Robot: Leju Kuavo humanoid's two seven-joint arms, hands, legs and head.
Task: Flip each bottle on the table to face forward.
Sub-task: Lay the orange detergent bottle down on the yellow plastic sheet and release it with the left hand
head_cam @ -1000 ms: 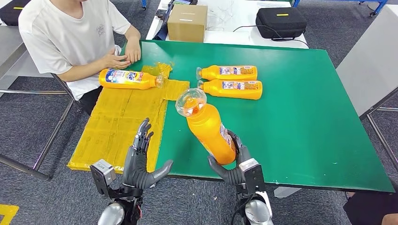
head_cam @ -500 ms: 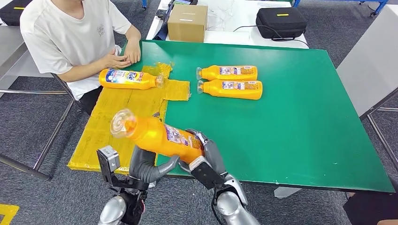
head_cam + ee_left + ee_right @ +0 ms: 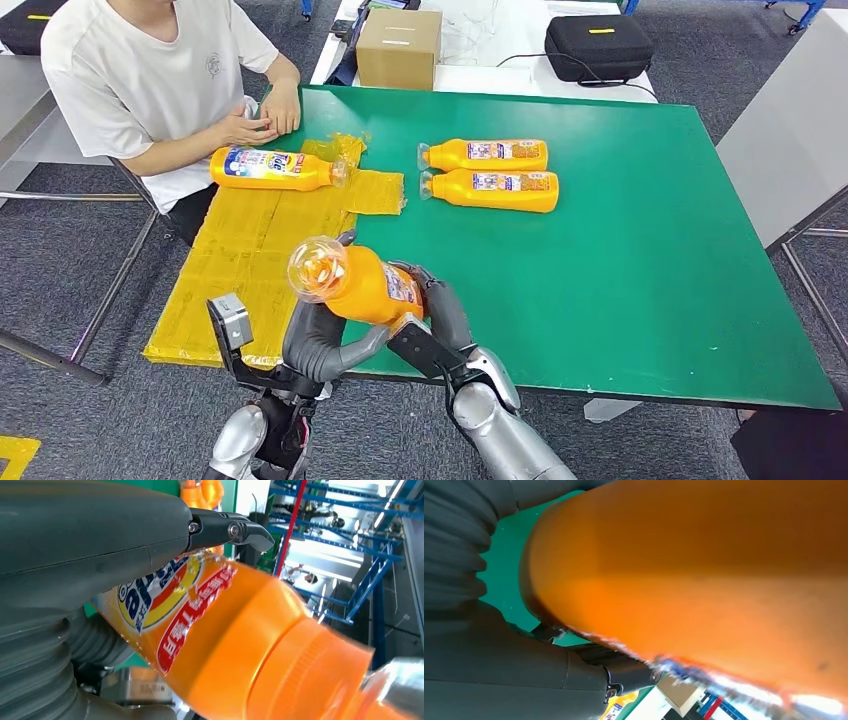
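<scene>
1. Sitting at the far left corner of the green table [image 3: 640, 240], a person in a white shirt [image 3: 130, 80] is resting both hands near the table edge.
2. Lying on the yellow sheet [image 3: 250, 260] at the left, one orange bottle [image 3: 270, 168] is showing its blue and white label, cap pointing right.
3. Reaching up from the near edge, the left hand [image 3: 318, 340] is cupping the held bottle [image 3: 360, 284] from below, thumb and fingers pressing against its body; the left wrist view is showing the fingers [image 3: 227, 530] lying over the label.
4. Tilting above the near left part of the table, the held bottle is pointing its clear cap up and toward the left.
5. Gripping the bottle's base end, the right hand [image 3: 432, 318] is wrapping its fingers around the orange body.
6. Lying side by side at the middle far part of the table, two more orange bottles [image 3: 485, 155] [image 3: 492, 189] are showing their labels, caps pointing left.
7. Standing beyond the far edge, a cardboard box [image 3: 400, 48] and a black case [image 3: 598, 45] are sitting on a white surface.
</scene>
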